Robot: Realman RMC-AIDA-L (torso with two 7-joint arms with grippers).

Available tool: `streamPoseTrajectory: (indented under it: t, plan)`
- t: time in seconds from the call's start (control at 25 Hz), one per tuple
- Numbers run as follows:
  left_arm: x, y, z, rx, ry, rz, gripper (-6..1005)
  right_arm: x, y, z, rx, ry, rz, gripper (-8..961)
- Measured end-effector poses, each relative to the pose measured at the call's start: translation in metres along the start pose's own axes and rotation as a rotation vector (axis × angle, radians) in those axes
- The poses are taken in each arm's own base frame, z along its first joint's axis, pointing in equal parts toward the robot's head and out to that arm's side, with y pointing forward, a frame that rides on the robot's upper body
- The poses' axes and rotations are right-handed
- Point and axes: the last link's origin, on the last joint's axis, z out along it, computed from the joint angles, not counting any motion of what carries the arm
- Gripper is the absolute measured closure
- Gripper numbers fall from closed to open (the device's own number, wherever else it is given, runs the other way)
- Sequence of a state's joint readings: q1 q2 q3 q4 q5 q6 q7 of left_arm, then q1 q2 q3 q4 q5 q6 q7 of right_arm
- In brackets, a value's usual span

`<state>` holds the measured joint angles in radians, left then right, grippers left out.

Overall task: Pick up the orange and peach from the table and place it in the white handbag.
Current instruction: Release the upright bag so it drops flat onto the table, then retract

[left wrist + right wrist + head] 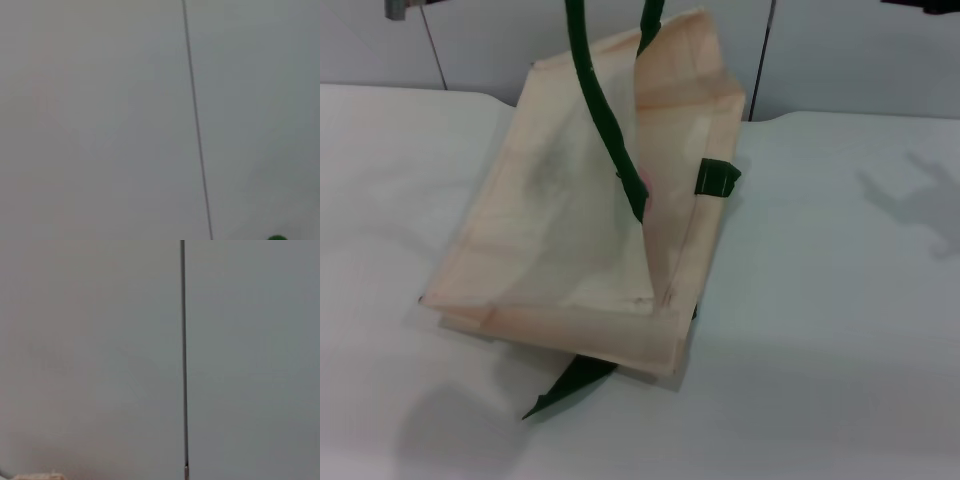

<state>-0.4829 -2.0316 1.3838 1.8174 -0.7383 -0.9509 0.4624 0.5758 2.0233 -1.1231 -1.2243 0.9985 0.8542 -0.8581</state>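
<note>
Cream fabric fills the middle of the head view: one white handbag [580, 240] lies on the white table [840, 330], its mouth open toward the right. Two dark green handles show. One handle [605, 115] is pulled up taut and runs out of the top of the view; the other [570, 385] trails flat from under the near edge of the bag. One green side tab [717, 178] sticks out on the bag's right edge.

A small sliver of pink [646, 185] peeks out beside the raised handle, at the bag's opening; too little shows to say which fruit it is. No orange or peach lies anywhere on the table.

Neither gripper can be seen, so whether either one grasps the handle cannot be told. Both wrist views face a plain grey wall panel [100, 360] with one dark vertical seam [184, 360]; a speck of green [276, 238] sits at the edge of the left wrist view.
</note>
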Motion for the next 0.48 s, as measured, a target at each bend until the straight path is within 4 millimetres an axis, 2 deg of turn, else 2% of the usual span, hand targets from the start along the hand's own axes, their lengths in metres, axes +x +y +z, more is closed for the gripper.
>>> streamPoseTrajectory:
  t: [0.48]
  plan:
    - [-0.0016, 0.0096, 0.0051, -0.133, 0.061, -0.01, 461, -0.0009, 0.0011, 0.003, -0.013, 0.017, -0.003, 90]
